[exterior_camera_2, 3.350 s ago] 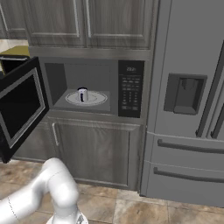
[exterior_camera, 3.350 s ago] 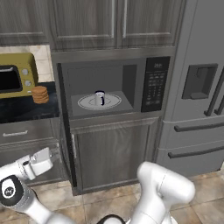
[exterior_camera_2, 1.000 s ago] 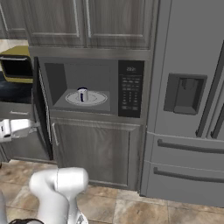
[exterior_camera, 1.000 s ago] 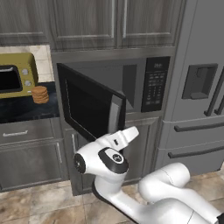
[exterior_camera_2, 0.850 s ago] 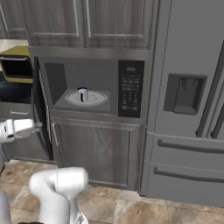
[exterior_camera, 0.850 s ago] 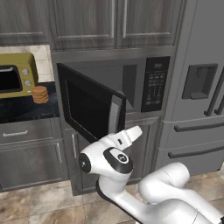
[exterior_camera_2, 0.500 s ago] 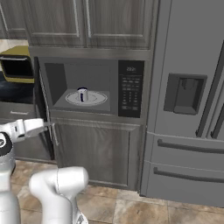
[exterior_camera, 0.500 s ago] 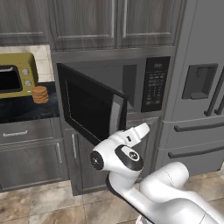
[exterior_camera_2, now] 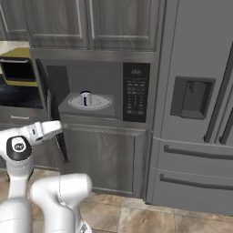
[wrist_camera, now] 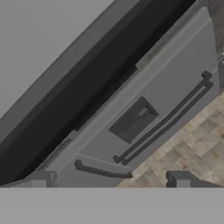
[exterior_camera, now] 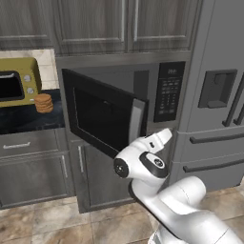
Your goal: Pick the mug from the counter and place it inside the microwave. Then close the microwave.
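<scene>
Compared with a second ago, your arm has swung rightward and the microwave (exterior_camera_2: 91, 93) door (exterior_camera: 102, 119) stands a bit nearer shut, though still ajar. Your end effector (wrist_camera: 109, 181) has its fingers spread wide, holding nothing, beside the door's free edge. The mug (exterior_camera_2: 85, 98) sits on the turntable (exterior_camera_2: 102, 103). Biscuits (exterior_camera: 43, 102) rest on the black tabletop (exterior_camera: 24, 121).

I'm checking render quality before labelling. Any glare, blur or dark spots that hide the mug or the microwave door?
Right base view: the mug on the white plate is evenly lit and readable, with no glare. Left base view: the microwave door glass is dark and hides the inside. Hand view: soft and strongly tilted, with the fridge slanting across.
</scene>
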Controlling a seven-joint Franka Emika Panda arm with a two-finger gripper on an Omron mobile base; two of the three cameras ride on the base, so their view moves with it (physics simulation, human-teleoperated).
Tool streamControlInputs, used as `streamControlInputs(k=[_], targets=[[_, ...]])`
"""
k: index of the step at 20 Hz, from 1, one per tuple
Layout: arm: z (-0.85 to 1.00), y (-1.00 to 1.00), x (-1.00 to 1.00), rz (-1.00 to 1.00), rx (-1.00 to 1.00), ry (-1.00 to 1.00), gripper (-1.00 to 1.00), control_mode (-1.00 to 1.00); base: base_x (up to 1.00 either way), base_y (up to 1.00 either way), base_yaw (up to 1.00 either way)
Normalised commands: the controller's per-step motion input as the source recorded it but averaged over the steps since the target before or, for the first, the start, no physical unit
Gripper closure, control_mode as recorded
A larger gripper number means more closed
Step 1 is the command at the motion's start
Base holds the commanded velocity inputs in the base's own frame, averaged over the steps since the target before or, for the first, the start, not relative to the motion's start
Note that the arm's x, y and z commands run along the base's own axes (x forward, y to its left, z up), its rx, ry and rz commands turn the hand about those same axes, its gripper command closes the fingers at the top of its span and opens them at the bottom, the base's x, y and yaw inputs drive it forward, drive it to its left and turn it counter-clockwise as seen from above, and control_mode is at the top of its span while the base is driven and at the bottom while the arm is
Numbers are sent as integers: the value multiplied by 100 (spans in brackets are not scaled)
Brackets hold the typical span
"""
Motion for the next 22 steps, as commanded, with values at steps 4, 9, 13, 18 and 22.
streamControlInputs(k=[4, 9, 13, 18, 22], targets=[[0, -36, 58, 0, 0, 0, -100, -100, 0, 0, 0], [0, -33, 63, -2, 0, 0, -100, -100, 0, 0, 0], [0, -29, 60, -6, 0, 0, -100, -100, 0, 0, 0], [-2, -25, 66, -10, 0, -1, -100, -100, 0, 0, 0], [-10, -17, 70, -11, 0, -5, -100, -100, 0, 0, 0]])
